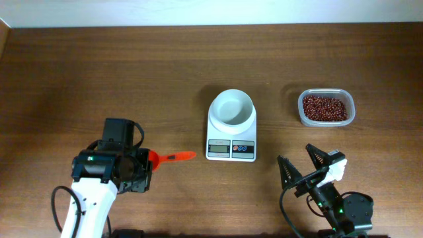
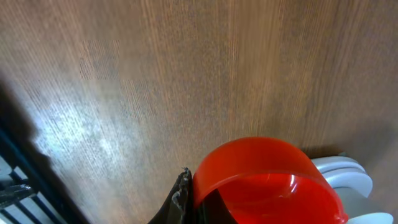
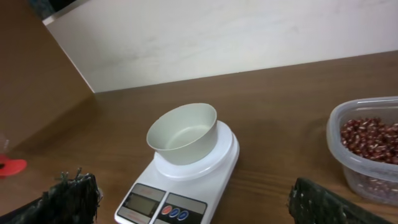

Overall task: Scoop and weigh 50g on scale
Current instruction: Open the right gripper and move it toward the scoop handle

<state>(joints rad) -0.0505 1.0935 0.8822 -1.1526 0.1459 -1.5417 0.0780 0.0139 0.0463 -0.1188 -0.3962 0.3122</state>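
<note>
The scale is white, with a round white bowl on it, and sits mid-table. The right wrist view shows the same scale and its empty bowl. My left gripper is shut on a red scoop, which points right toward the scale, a short gap away. In the left wrist view the scoop fills the lower frame, one finger pressed to its side and the scale's edge behind. My right gripper stands open and empty, right of the scale; its fingers frame the scale.
A clear plastic tub of red beans stands right of the scale, also in the right wrist view. A pale wall borders the table's far edge. Bare wood lies left of the scale.
</note>
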